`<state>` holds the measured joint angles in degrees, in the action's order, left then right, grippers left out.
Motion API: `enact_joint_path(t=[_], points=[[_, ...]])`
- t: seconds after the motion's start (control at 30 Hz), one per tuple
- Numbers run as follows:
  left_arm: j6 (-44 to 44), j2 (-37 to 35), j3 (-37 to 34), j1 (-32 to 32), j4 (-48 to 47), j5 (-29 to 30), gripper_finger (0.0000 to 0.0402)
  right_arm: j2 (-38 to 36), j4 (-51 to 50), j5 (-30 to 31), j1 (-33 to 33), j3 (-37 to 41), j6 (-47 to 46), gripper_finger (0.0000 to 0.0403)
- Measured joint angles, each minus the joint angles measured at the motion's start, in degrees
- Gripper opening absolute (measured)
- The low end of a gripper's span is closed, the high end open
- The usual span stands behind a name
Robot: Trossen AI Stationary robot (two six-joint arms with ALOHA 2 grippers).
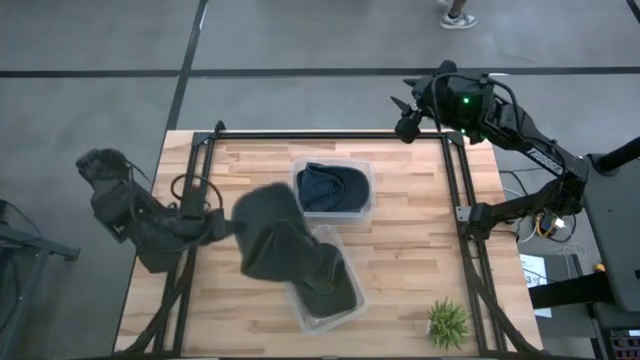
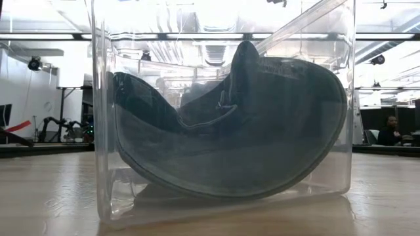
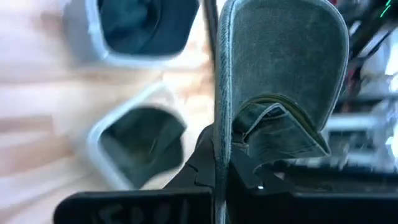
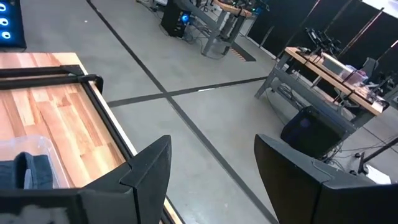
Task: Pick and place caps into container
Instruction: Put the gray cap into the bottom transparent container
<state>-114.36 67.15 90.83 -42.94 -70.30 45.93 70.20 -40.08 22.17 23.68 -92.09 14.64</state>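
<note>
My left gripper (image 1: 228, 228) is shut on a dark olive cap (image 1: 268, 235), carried above the table just left of the near clear container (image 1: 345, 305). That container holds another olive cap (image 1: 330, 280), which curls against the walls in the low view (image 2: 262, 131). The far container (image 1: 362, 170) holds a navy cap (image 1: 330, 188). In the left wrist view the held cap's brim (image 3: 280, 56) stands ahead of my fingers, with both containers behind it. My right gripper (image 4: 211, 168) is open and hangs past the table's far right corner (image 1: 405, 115). My left gripper pinches the olive cap between its two fingers (image 3: 205, 155) at the brim's edge (image 3: 222, 134). It comes slanting down from the table's left. The brim stands on edge beyond the fingertips, the crown (image 3: 273, 130) bunches beside them, and the cap is lifted clear of the table.
A small green spiky plant (image 1: 447, 322) stands at the table's near right corner. A black frame (image 1: 455, 190) runs along the table's edges. Bare wood lies left of the containers (image 1: 215, 290) and right of them (image 1: 410, 230). A person's foot shows on the floor beyond the table (image 1: 458, 18).
</note>
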Motion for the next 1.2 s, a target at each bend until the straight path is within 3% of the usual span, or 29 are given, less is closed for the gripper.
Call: enact_joint_path(t=[0.13, 0.3, 0.5, 0.7, 0.9, 1.07, 1.2], points=[[-6.0, 3.4, -0.2, 0.6, -0.2, 4.7, 0.0006, -0.7, -2.6, -0.2, 0.0, -0.4, 1.1, 0.0226], [-14.1, 9.4, -0.3, 0.9, 0.6, 3.6, 0.0006, -3.7, -7.1, -4.0, 0.0, -3.0, 3.8, 0.0226], [-20.0, 15.6, -0.3, 1.1, 5.9, 1.9, 0.0006, -7.6, -5.1, -7.5, 0.0, -3.3, 2.5, 0.0226], [-21.2, 20.6, -0.3, 2.1, 11.1, 0.1, 0.0006, -7.8, -4.1, -7.5, 0.0, -3.3, 0.7, 0.0226], [-22.2, 24.2, -0.3, 2.6, 11.5, -11.2, 0.0007, -6.2, -4.8, -7.7, 0.0, -3.3, -0.3, 0.0226], [-22.0, 25.9, -0.5, 3.5, 11.8, -10.0, 0.0010, -5.1, -5.5, -7.7, 0.0, -3.3, -0.3, 0.0226], [-20.7, 27.3, -1.7, 5.1, 12.2, -9.7, 0.0039, -4.7, -5.6, -7.7, 0.0, -3.3, -0.1, 0.0226]])
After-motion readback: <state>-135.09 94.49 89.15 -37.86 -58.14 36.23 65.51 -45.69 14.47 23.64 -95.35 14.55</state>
